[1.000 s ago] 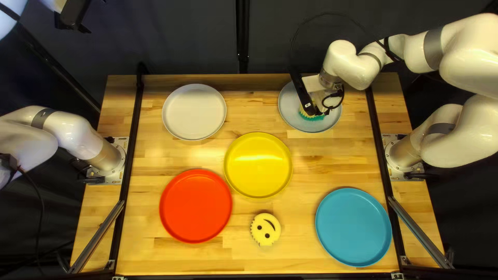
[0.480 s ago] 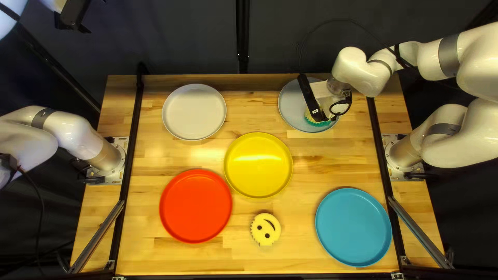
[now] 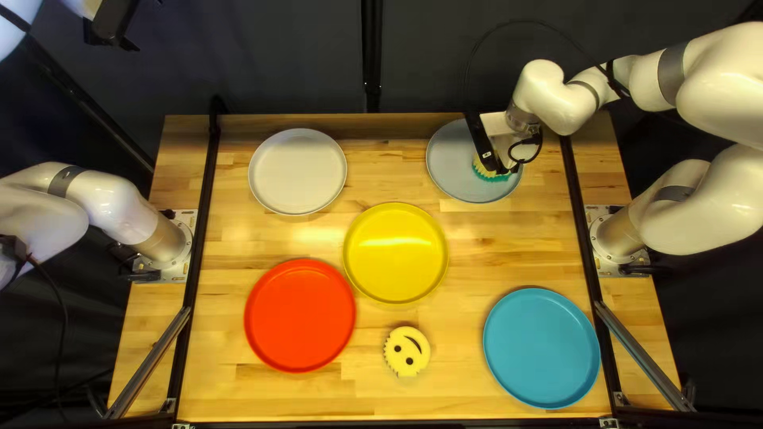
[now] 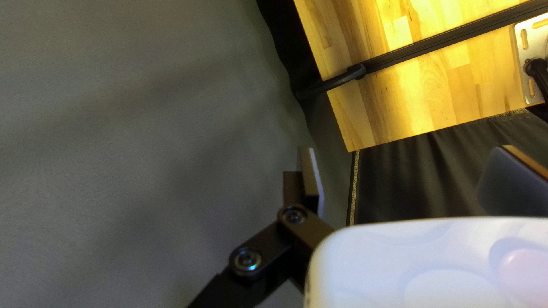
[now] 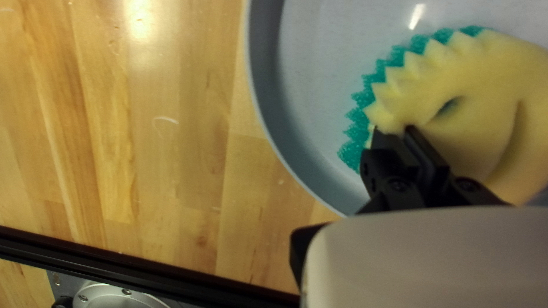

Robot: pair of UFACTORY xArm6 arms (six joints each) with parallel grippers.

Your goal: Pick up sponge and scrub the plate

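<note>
While left pincer [image 3: 111,30] apart, right pincer [image 3: 502,170] clamped on one sponge [image 5: 485,74] of two (five plates [image 3: 449,163]).

Broad lanes, two: one of open desk [image 3: 380,171] runs between white plate [image 3: 298,171] and grey plate [image 3: 449,159]; one between yellow plate [image 3: 396,253] and blue plate [image 3: 541,347]. Obstacles, two: right arm [image 3: 550,99], reaching in over grey plate's right side; smiling sponge [image 3: 413,361], sitting between red plate [image 3: 300,316] and blue plate.
</note>
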